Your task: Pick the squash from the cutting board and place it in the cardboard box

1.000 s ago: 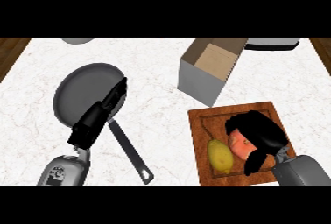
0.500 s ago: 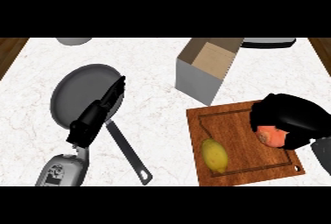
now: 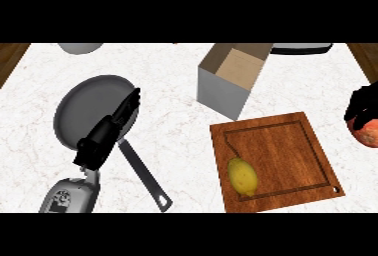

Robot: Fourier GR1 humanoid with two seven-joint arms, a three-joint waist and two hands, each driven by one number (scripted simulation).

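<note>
The counter [image 3: 184,130], white marble with faint veins, carries everything. Left of middle lies a round grey pan [image 3: 85,107] with a long flat handle running toward the near edge; the left hand [image 3: 111,131] hangs over it, fingers straight and released, holding nothing. To the right sits the board [image 3: 284,145], a brown wooden slab with visible grain, a groove round its edge and a small hole at its near right corner. Just beyond its far left corner stands the box [image 3: 229,80], tan cardboard with grey outer walls, open on top. The squash [image 3: 242,176] is a small yellow oval with a thin stem, lying untouched on the board's near left part. The right hand [image 3: 362,107] shows only at the right edge, well apart from the squash, and I cannot tell its fingers. The pick is not yet made, I judge; next the right hand must come over the squash and close round its smooth, rounded body.
</note>
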